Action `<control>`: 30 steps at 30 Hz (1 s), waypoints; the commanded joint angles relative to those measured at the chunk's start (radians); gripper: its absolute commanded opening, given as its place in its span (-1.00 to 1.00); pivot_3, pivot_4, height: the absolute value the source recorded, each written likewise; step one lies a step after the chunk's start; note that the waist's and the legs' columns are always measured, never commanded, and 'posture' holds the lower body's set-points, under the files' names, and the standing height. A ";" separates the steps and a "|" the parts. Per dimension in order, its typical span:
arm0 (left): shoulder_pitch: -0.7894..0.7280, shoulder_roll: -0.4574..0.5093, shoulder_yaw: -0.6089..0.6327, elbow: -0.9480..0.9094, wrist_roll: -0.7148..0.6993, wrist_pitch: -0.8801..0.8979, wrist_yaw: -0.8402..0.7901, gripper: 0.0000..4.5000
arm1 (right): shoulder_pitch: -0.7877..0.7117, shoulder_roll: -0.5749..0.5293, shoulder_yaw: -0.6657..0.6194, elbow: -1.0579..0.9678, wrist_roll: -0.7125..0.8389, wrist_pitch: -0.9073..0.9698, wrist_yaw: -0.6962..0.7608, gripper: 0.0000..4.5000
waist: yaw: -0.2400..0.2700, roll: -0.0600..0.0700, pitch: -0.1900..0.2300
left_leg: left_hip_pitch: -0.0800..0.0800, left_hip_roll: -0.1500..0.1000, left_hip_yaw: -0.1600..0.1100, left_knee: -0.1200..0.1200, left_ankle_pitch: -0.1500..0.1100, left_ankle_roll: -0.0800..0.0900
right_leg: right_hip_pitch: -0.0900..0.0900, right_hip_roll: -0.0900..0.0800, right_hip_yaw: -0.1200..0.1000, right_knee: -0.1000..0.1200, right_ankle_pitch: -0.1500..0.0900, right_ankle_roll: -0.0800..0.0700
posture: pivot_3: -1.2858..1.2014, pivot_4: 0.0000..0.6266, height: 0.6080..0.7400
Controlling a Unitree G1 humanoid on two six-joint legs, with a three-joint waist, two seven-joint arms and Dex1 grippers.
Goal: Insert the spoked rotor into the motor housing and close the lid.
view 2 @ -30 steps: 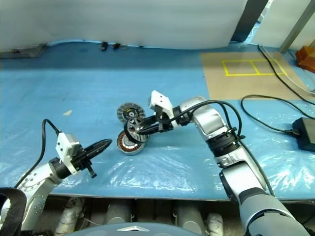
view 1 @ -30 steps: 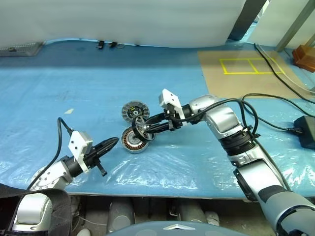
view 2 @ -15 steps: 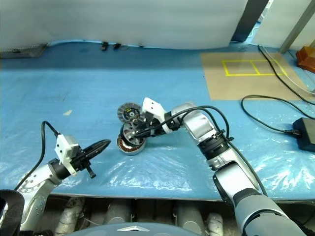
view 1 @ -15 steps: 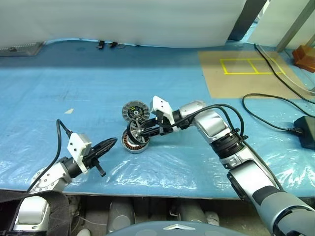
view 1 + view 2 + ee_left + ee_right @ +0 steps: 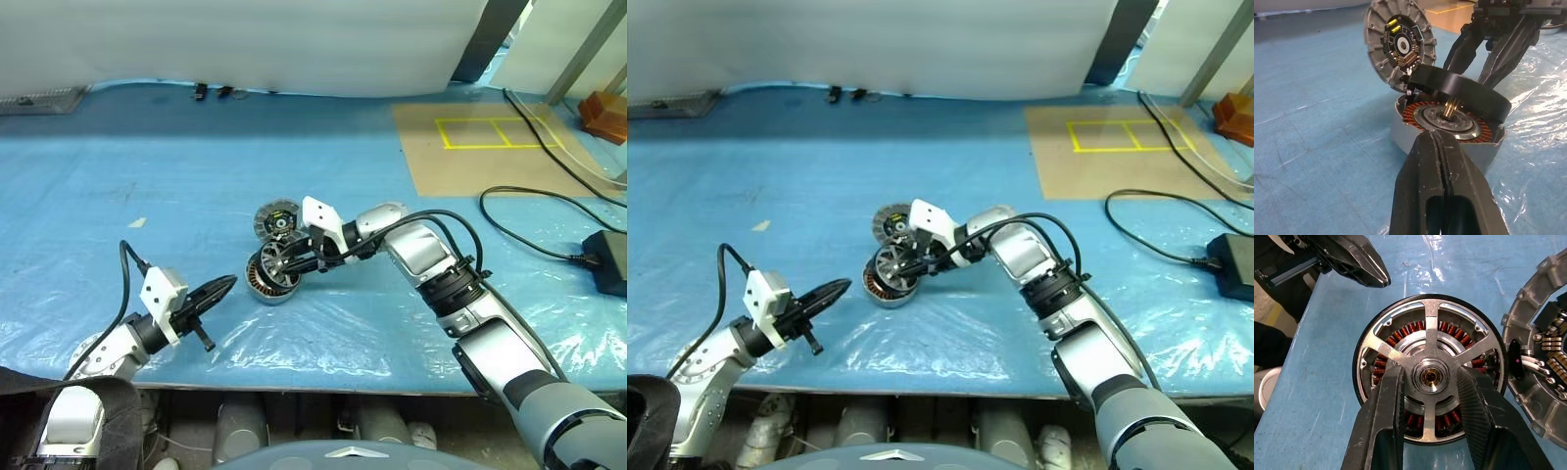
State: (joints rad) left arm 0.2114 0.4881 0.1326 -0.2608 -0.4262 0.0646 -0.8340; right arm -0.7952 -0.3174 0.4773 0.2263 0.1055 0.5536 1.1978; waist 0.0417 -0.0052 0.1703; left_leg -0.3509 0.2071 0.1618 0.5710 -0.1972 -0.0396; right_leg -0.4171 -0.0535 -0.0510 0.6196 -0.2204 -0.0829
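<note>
The right tool [image 5: 277, 264] holds the rotor [image 5: 278, 265], one finger on each side of its hub, passed through the gaps between the spokes. The rotor sits tilted over the housing [image 5: 266, 282]: in the left wrist view its shaft points into the silver centre of the housing [image 5: 1447, 125] while the black ring [image 5: 1462, 90] is raised above the copper windings, lifted higher on one side. Through the spokes in the right wrist view the rotor [image 5: 1431, 374] lines up nearly centred over the windings.

The housing rests on the blue plastic sheet covering the bench [image 5: 147, 186], near the middle of the head view. The lid [image 5: 276, 219] stands open at the housing's 12 o'clock, joined at the rim, its inner face with grey segments and a small circuit board turned toward the camera.

The left tool [image 5: 217, 288] is closed on nothing, its fingers pressed together, and hangs at the housing's 8 o'clock, near it but apart, its tip pointing at the housing.

A black cable [image 5: 549, 220] lies on the bench at 3 o'clock, well away.
</note>
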 commanded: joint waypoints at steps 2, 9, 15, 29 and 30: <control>-0.013 0.000 0.003 -0.012 -0.005 -0.013 0.002 -1.00 | 0.011 0.018 0.030 -0.007 -0.022 -0.031 -0.008 -0.30 | 0.000 0.000 0.000 | 0.000 0.000 0.000 0.000 0.000 0.000 | 0.000 0.000 0.000 0.000 0.000 0.000 | 0.03 -0.52 1.00; -0.035 0.005 -0.002 -0.012 -0.007 0.004 0.009 -1.00 | 0.003 0.065 -0.054 -0.039 0.049 -0.027 -0.018 0.72 | 0.002 0.000 0.000 | -0.001 0.000 0.000 -0.001 0.000 0.000 | -0.001 0.000 0.000 0.000 0.000 0.000 | 0.03 -0.52 1.00; -0.046 0.006 -0.006 -0.018 -0.006 0.020 0.015 -1.00 | 0.007 0.070 -0.111 -0.076 0.120 0.007 -0.002 0.58 | 0.002 0.000 0.000 | -0.001 0.000 0.000 -0.001 0.000 0.000 | -0.001 0.000 0.000 0.000 0.000 0.000 | 0.03 -0.52 1.00; -0.064 0.017 0.004 -0.049 -0.009 0.056 0.032 -1.00 | 0.075 0.158 -0.048 0.022 0.042 -0.104 -0.115 -0.99 | 0.001 0.000 0.000 | -0.001 0.000 0.000 -0.001 0.000 0.000 | -0.001 0.000 0.000 0.000 0.000 0.000 | 0.03 -0.52 1.00; -0.063 0.018 0.004 -0.051 -0.010 0.057 0.033 -1.00 | 0.084 0.153 -0.020 0.042 0.012 -0.133 -0.118 -0.99 | 0.001 0.000 0.000 | -0.001 0.000 0.000 -0.001 0.000 0.000 | -0.001 0.000 0.000 -0.001 0.000 0.000 | 0.03 -0.52 1.00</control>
State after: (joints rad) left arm 0.1537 0.4941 0.1229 -0.2710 -0.4263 0.1218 -0.8025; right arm -0.7211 -0.1666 0.4311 0.2632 0.1457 0.4630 1.0859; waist 0.0426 -0.0051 0.1703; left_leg -0.3523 0.2068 0.1618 0.5701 -0.1970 -0.0400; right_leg -0.4181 -0.0536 -0.0510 0.6190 -0.2204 -0.0830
